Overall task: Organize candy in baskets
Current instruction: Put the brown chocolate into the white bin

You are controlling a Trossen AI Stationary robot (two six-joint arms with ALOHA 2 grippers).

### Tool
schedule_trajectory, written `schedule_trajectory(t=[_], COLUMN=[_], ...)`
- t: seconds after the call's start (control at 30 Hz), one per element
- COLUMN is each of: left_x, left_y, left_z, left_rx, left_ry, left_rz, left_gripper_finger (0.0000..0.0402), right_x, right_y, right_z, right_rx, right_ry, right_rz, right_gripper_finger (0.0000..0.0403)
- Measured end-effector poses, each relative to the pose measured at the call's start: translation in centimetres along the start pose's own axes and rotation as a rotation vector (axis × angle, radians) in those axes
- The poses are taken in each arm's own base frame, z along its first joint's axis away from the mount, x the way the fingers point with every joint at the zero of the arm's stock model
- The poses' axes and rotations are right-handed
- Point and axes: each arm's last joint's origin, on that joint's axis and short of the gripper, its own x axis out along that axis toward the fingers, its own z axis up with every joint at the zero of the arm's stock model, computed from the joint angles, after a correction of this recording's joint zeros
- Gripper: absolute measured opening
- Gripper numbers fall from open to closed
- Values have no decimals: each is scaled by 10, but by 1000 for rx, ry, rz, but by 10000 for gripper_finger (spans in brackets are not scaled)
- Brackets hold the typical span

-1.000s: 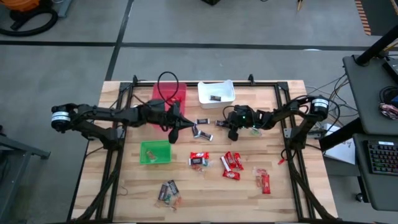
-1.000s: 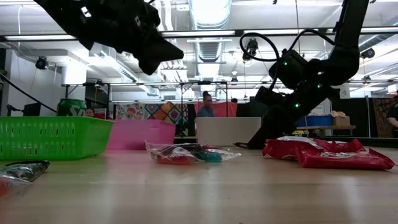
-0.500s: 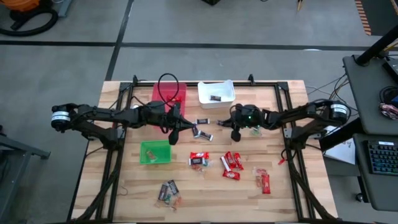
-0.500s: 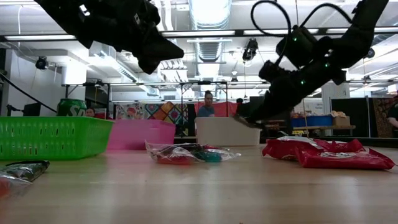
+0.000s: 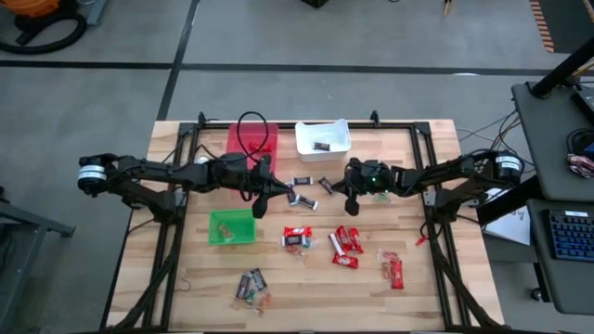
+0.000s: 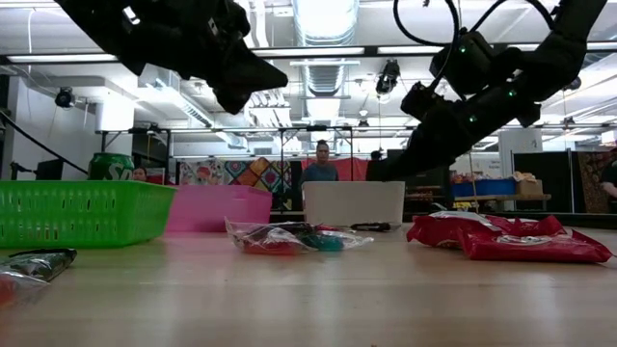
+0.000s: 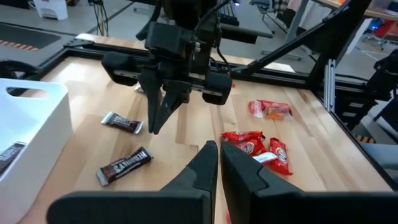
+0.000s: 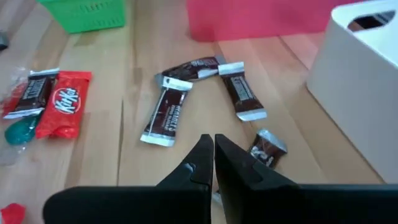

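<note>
Dark mini bars of candy (image 8: 168,112) lie loose on the wood between the red basket (image 5: 252,141) and the white basket (image 5: 323,139), which holds one dark piece. My right gripper (image 8: 213,147) hangs shut and empty just above them; a crumpled dark piece (image 8: 267,149) lies on the table beside its tips. My left gripper (image 7: 219,157) (image 5: 257,209) is shut, empty and raised near the red basket. Red-wrapped bars (image 5: 345,243) lie nearer the front. The green basket (image 5: 232,226) stands at the front left.
A mixed pile of candy (image 5: 252,286) lies near the front edge, and more red bars (image 5: 396,269) at the front right. A green can (image 6: 111,166) shows behind the green basket. Black frame rails run along the table's left and right sides. A person stands in the room beyond.
My right gripper has risen from the table beside the white basket and now points less steeply down. It carries nothing, and a dark candy piece lies on the wood below it.
</note>
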Motion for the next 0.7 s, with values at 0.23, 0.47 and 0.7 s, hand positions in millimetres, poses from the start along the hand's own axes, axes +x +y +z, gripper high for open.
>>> schedule_trajectory(t=[0.23, 0.47, 0.7], left_x=[8, 10, 10], left_y=[-3, -6, -6], left_z=[-6, -5, -4], left_rx=[0, 2, 3], left_ry=[16, -6, -10], left_rz=[-17, -30, -30], left_gripper_finger=[3, 3, 3], right_x=[9, 26, 43], right_y=[-6, -3, -5], right_z=[-10, -18, -24], right_rx=[17, -3, 22], right_ry=[47, -7, 35], right_rz=[-199, -145, -170], right_gripper_finger=[8, 25, 108])
